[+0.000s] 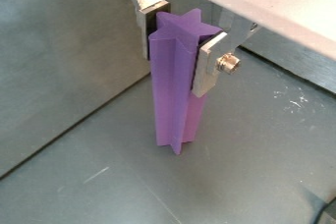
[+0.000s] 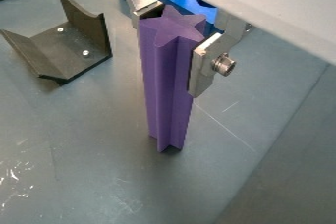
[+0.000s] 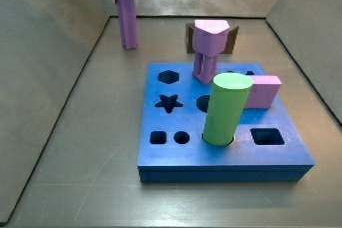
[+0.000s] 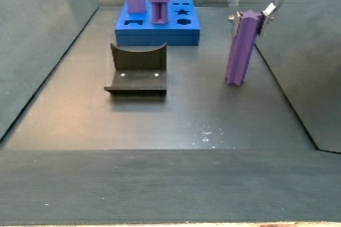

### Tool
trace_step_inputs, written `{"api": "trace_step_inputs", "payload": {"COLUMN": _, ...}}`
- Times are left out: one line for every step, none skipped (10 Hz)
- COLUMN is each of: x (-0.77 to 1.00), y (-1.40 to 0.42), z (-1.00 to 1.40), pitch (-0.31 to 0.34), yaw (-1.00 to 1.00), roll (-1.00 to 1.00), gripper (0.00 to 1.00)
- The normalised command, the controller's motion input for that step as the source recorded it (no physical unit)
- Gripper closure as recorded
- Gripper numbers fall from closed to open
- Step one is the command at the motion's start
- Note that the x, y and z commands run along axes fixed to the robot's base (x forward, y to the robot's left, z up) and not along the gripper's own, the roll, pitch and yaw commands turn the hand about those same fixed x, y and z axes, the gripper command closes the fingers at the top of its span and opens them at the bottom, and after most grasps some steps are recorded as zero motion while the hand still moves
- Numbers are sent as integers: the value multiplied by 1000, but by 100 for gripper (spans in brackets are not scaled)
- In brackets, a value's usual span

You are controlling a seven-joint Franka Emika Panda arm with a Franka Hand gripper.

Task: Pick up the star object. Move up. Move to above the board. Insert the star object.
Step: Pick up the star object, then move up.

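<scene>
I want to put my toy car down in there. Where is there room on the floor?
Bare grey floor lies in front of the fixture, out toward the near edge, and beside the board along the side wall. It is crowded at the board, where a green cylinder and a purple post stand, and beside the fixture, where the gripper grips the star object.

Gripper pointing down, low over bench, fingers clamped on star object top.

Dark grey matte floor, scuffed and lightly scratched, grey side walls sloping outward, even light
</scene>
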Motion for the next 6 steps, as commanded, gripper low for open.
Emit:
{"api": "trace_step_inputs", "payload": {"x": 0, "y": 0, "z": 0, "pitch": 0, "yaw": 0, "roll": 0, "gripper": 100}}
{"api": "trace_step_inputs", "payload": {"x": 0, "y": 0, "z": 0, "pitch": 0, "yaw": 0, "roll": 0, "gripper": 100}}
{"api": "trace_step_inputs", "payload": {"x": 0, "y": 0, "z": 0, "pitch": 0, "yaw": 0, "roll": 0, "gripper": 100}}
{"api": "trace_step_inputs", "payload": {"x": 0, "y": 0, "z": 0, "pitch": 0, "yaw": 0, "roll": 0, "gripper": 100}}
{"api": "trace_step_inputs", "payload": {"x": 0, "y": 0, "z": 833, "pitch": 0, "yaw": 0, "roll": 0, "gripper": 100}}
{"api": "trace_step_inputs", "payload": {"x": 35, "y": -63, "z": 782, "pitch": -2, "yaw": -31, "roll": 14, "gripper": 100}}
